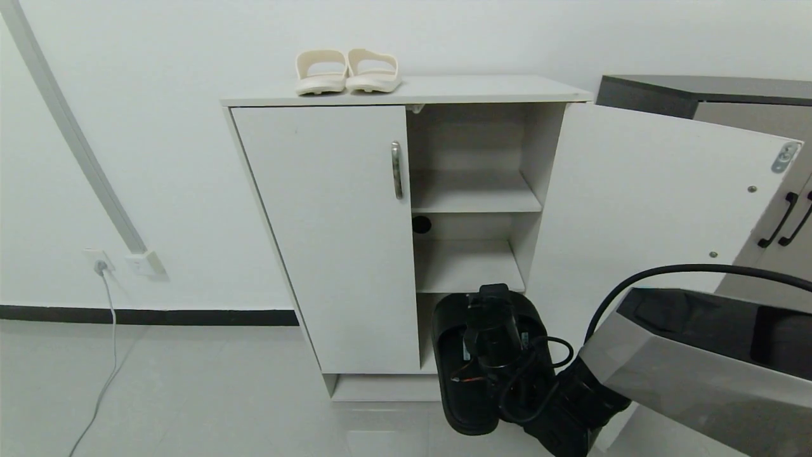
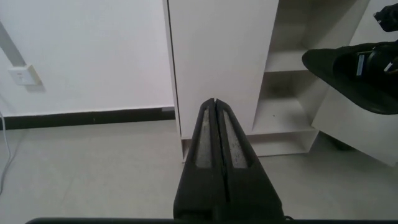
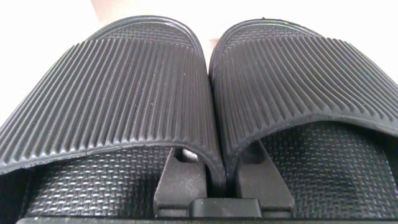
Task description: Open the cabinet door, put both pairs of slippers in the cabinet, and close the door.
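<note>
Right claw (image 3: 214, 180) clamps black slippers (image 3: 143, 93); cream slippers (image 1: 347, 71) atop cabinet (image 1: 330, 254).

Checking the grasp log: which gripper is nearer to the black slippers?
Right. The right gripper is shut on the black slippers, holding them in front of the open cabinet. The left gripper hangs shut, well apart from them.

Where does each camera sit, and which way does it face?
Head view: on the robot's head, facing forward and down at the cabinet, its right door open, cream slippers on top; the right arm shows, low right.
Left wrist view: on the left wrist, looking along the shut left gripper toward the cabinet's foot and floor.
Right wrist view: on the right wrist, close on the black slippers clamped in the right gripper.
Shared: all three show the black slippers.
</note>
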Tool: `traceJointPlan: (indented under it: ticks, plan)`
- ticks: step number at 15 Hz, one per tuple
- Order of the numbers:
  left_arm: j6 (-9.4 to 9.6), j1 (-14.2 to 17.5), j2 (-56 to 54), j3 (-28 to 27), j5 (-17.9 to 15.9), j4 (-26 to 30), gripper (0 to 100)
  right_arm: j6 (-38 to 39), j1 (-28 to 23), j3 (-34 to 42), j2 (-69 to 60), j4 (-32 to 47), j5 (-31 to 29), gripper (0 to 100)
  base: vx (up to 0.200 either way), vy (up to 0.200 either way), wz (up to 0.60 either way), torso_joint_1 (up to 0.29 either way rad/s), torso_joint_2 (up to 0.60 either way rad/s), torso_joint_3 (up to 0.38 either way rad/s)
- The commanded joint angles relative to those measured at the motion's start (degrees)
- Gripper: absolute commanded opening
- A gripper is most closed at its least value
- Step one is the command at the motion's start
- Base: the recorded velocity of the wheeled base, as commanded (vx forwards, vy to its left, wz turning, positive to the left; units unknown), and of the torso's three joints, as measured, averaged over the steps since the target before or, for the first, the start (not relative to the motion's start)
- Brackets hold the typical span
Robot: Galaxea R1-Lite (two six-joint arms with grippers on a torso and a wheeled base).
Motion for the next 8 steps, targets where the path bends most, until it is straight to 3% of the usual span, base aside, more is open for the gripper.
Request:
traceJointPlan:
  ticks: [1,8]
  plan:
    - [0.00,0.0,0.1,0.0,0.0,0.0,0,0.0,0.2,-0.4,0.2,-0.5,0.0,0,0.000,0.000,0.00,0.012,0.00,-0.183]
    - [0.00,0.0,0.0,0.0,0.0,0.0,0,-0.9,0.3,-1.4,2.6,-3.0,0.0,0,0.000,0.000,0.00,0.004,0.00,-0.198]
